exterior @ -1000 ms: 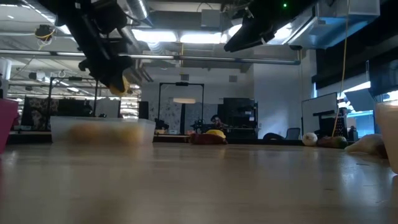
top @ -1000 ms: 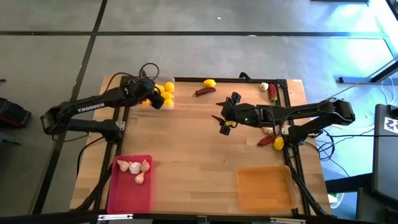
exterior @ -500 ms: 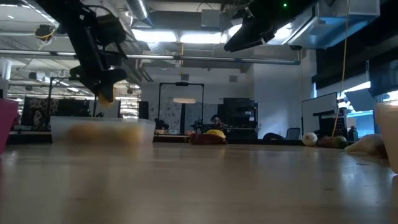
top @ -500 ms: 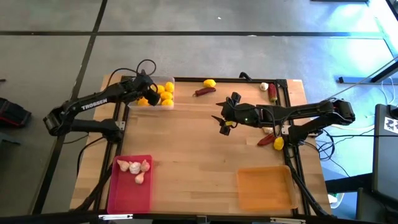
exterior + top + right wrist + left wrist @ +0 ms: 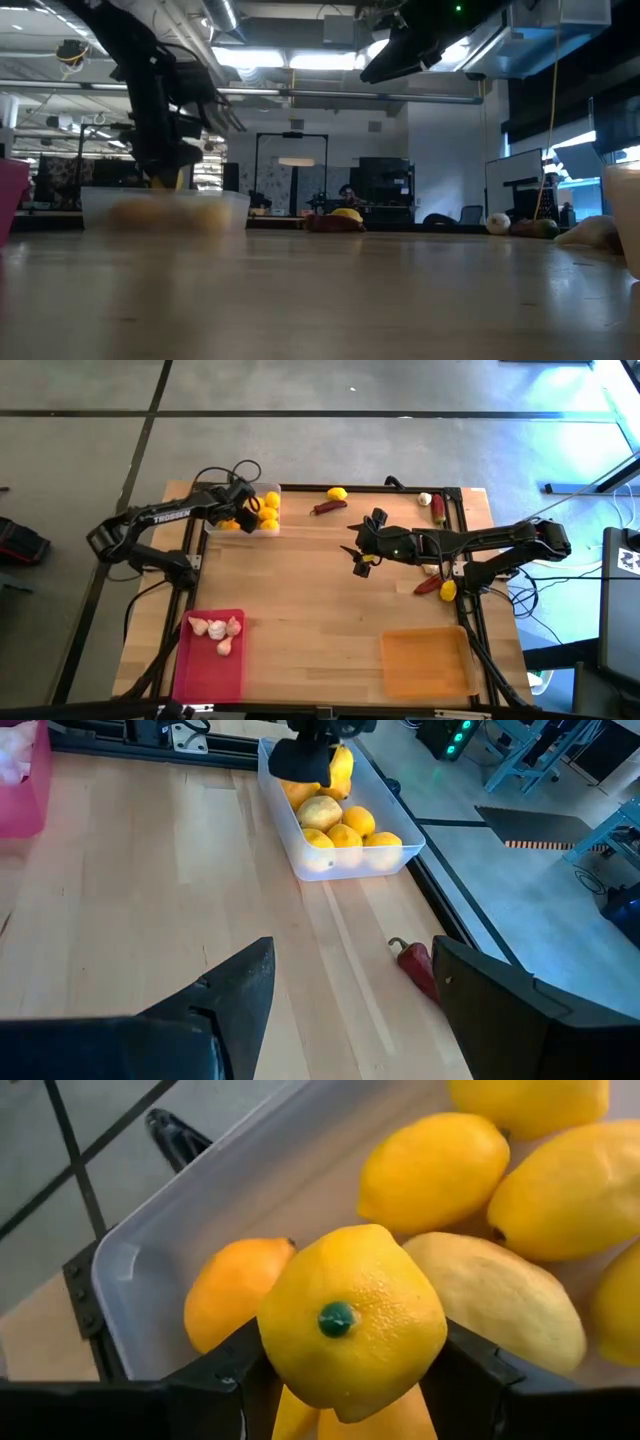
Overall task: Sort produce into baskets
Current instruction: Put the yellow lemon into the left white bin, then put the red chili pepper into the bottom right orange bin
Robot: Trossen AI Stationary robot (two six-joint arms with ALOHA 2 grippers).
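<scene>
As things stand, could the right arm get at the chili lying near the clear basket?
Probably yes: the right gripper hangs open and empty over bare wood, and nothing lies between it and the chili. The left gripper, holding a lemon, is off over the clear basket.

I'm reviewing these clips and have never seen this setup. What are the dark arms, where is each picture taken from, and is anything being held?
These are two robot arms at a wooden table, sorting produce. One picture looks straight down, one sits at tabletop level, and one camera rides on each wrist. The left end effector grips a yellow lemon over the clear basket, which already holds lemons. The right end effector hangs open above mid-table, holding nothing. Nearer the front, a pink basket holds garlic bulbs and an orange basket looks empty. A loose lemon and a red chili lie along the far edge, with more produce at the right edge.
</scene>
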